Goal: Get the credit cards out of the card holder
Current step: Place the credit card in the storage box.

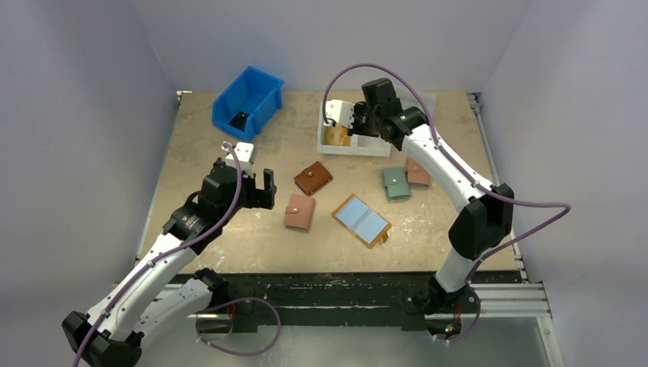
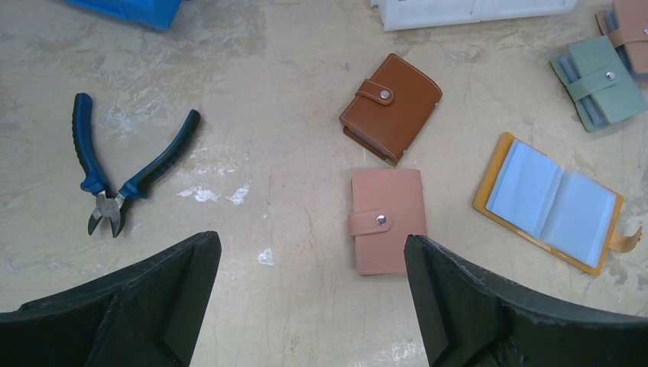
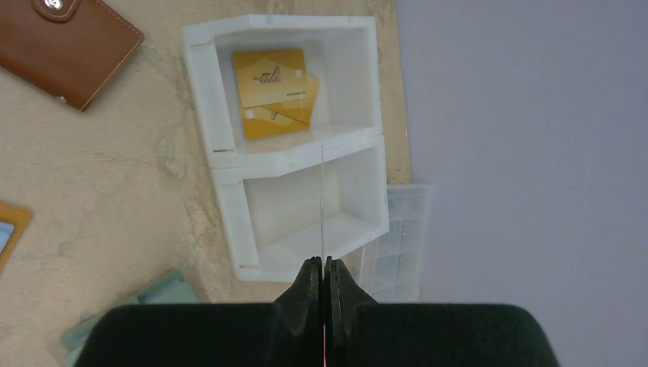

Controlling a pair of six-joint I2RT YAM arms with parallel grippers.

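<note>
The mustard-orange card holder [image 1: 361, 220] lies open on the table, its bluish sleeves up; it also shows in the left wrist view [image 2: 546, 202]. Three orange-yellow credit cards [image 3: 271, 84] lie in one compartment of a white tray [image 3: 200, 84]. My right gripper [image 3: 322, 264] is shut on a thin card [image 3: 322, 199], seen edge-on, above the divider between the tray's two compartments. In the top view this gripper [image 1: 358, 126] hangs over the tray [image 1: 355, 151]. My left gripper [image 2: 309, 241] is open and empty above the table, just left of a pink wallet [image 2: 386, 220].
A brown wallet [image 1: 312, 177], a green wallet [image 1: 396, 183] and a second pink wallet [image 1: 417, 172] lie closed round the holder. Blue-handled pliers [image 2: 122, 180] lie at the left. A blue bin [image 1: 248, 99] stands at the back left. A clear plastic organizer [image 3: 397, 237] stands behind the tray.
</note>
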